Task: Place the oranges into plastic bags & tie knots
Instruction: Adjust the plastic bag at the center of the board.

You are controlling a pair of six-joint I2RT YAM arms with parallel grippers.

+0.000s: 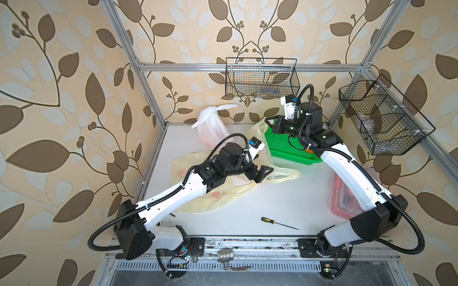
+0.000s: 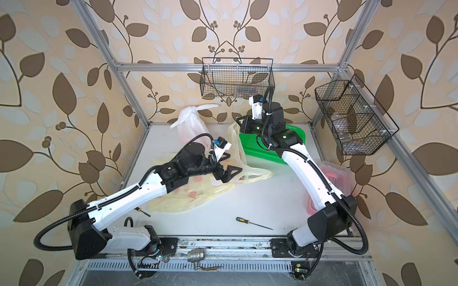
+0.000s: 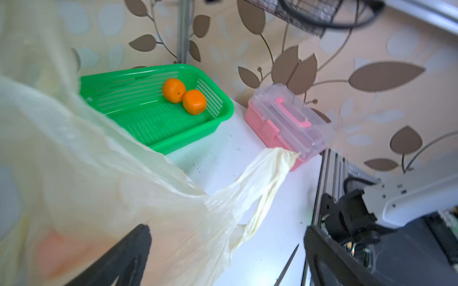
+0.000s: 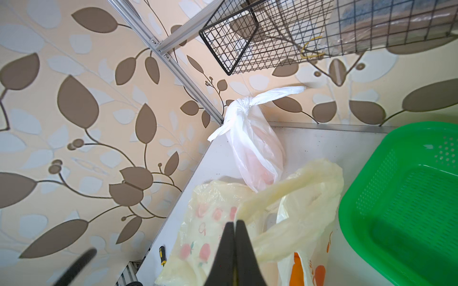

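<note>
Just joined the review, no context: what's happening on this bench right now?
The right gripper is shut on a handle of a pale yellow printed plastic bag, holding it up beside the green plastic mesh basket. The left gripper is open at that bag's loose lower part, gripping nothing. Two small round oranges lie in the basket, not yet bagged. A translucent white plastic bag at the back is already knotted.

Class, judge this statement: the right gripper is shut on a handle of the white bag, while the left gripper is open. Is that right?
Wrong bag. The right gripper is shut on a handle of the pale yellow bag, not the white bag, which stands knotted; the right wrist view shows it. The left gripper is open.
</note>
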